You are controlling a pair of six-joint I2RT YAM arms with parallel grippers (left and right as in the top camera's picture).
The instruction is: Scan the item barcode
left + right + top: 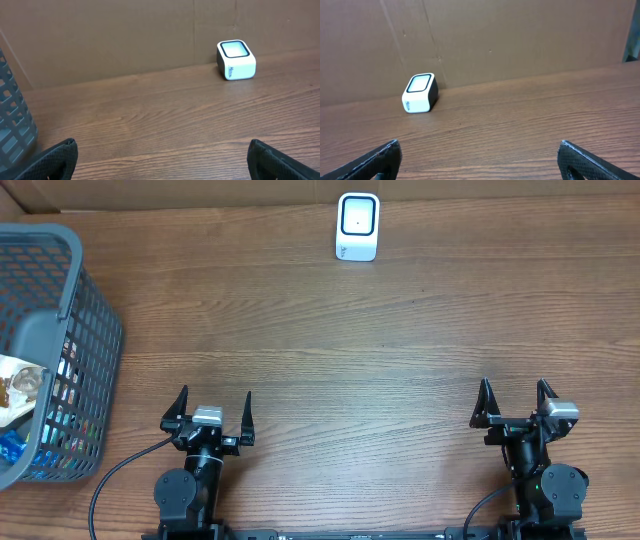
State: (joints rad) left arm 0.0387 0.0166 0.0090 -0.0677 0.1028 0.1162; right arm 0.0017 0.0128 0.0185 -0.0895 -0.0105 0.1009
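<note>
Left gripper [215, 392] and right gripper [513, 383] gape wide, empty; basket [95, 320] untouched, scanner [358, 226] unused, seemingly 0 items scanned.

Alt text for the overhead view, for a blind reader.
Left pincer and right pincer sit open and empty at the near edge of a wooden table. A white scanner stands at its far edge, a grey basket at left.

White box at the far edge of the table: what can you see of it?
The white box is a small rounded cube, seemingly smooth plastic, with a dark-rimmed pale window on its slanted top, small print on one side and one dark side. It stands upright on the wooden table, close to the cardboard wall, otherwise alone.
</note>
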